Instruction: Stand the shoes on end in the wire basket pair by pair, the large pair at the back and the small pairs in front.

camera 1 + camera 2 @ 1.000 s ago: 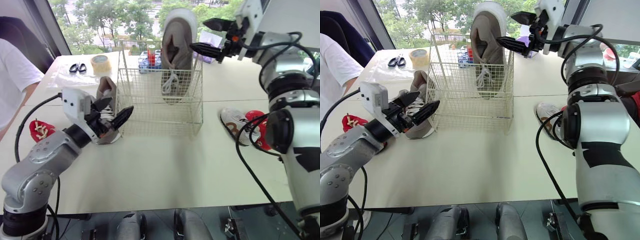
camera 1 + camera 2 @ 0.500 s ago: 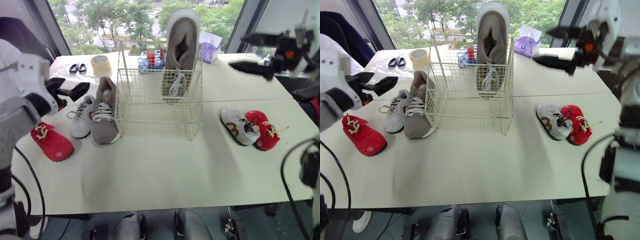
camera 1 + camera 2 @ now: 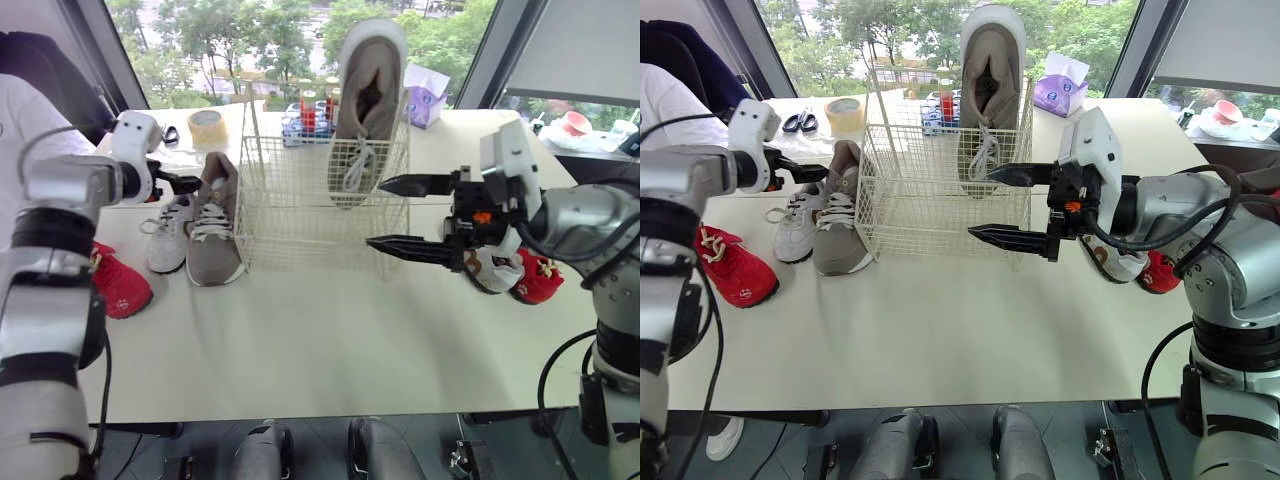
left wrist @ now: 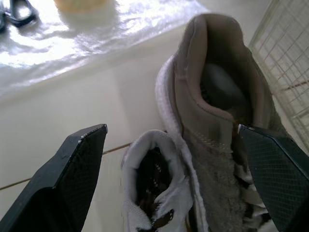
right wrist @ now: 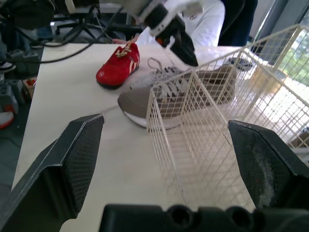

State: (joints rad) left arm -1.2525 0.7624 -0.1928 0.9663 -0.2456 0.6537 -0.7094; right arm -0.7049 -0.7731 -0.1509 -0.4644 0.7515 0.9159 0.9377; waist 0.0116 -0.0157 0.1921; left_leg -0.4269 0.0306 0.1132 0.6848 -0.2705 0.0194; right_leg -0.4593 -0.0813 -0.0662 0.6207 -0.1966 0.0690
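Left hand [image 4: 172, 128]: spread wide and empty, just left of the wire basket [image 3: 320, 190], with the heel of the lying taupe shoe [image 3: 212, 225] between its fingers. You are not touching it yet.
Right hand: [image 3: 375, 212] fingers wide apart, holding nothing, just in front of the wire basket's right front corner.
Next shoe: the lying taupe shoe rests flat on the table [image 3: 300, 340], close against the wire basket's left side, toe toward you.
Handling: expect a light shoe with a soft suede-like upper that gives under a pinch. The sole and heel cup look stiffer, and the loose laces may catch on the wire.
Hold: grip across the heel cup or the sole edge, not the floppy tongue.
Basket contents: one standing taupe shoe [image 3: 365, 100], toe down at the back right, its heel well above the rim and laces dangling. It is the only shoe inside.
Small pairs: a white shoe [image 3: 170, 230] touches the lying taupe shoe on the side away from the wire basket, and a red shoe [image 3: 122, 290] lies farther left. A second white shoe [image 3: 1110, 262] and a second red shoe [image 3: 535, 278] lie together well right of the wire basket.
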